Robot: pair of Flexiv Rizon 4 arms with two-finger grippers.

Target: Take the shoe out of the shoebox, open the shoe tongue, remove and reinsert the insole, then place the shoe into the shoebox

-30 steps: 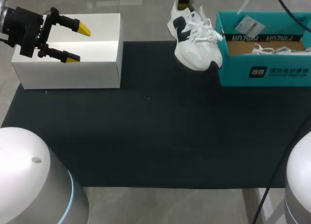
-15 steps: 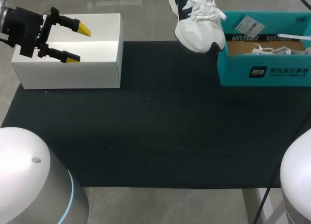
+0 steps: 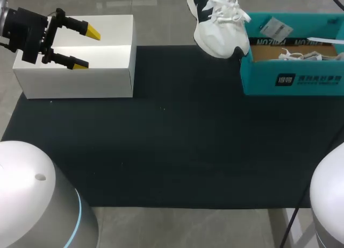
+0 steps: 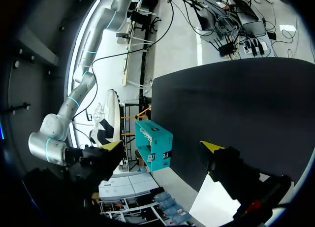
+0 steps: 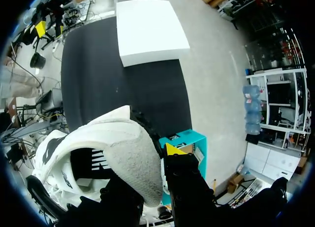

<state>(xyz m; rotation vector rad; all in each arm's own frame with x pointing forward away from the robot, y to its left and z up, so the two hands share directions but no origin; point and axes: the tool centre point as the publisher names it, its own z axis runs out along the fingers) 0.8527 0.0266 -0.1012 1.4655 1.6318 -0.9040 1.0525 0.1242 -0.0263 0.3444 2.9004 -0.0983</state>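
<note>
A white sneaker with dark side patches (image 3: 217, 23) hangs toe down above the mat's far edge, just left of the teal shoebox (image 3: 293, 81). In the right wrist view my right gripper (image 5: 156, 163) is shut on the sneaker (image 5: 115, 148) at its heel collar, with one yellow tip (image 5: 173, 149) showing against the padded rim. This gripper is out of the head view. My left gripper (image 3: 79, 47) hovers open over the white box (image 3: 75, 78) at the far left, with nothing between its fingers. The left wrist view shows the sneaker (image 4: 107, 119) and the shoebox (image 4: 156, 141) far ahead.
White laces of another shoe (image 3: 301, 55) and a paper tag (image 3: 274, 28) lie in the open shoebox. A dark mat (image 3: 177, 129) covers the table's middle. The white box stands on the mat's far left corner.
The right arm has lifted the sneaker up and a little to the right, closer to the shoebox. It has held still for the last half second. The left arm has not moved.
</note>
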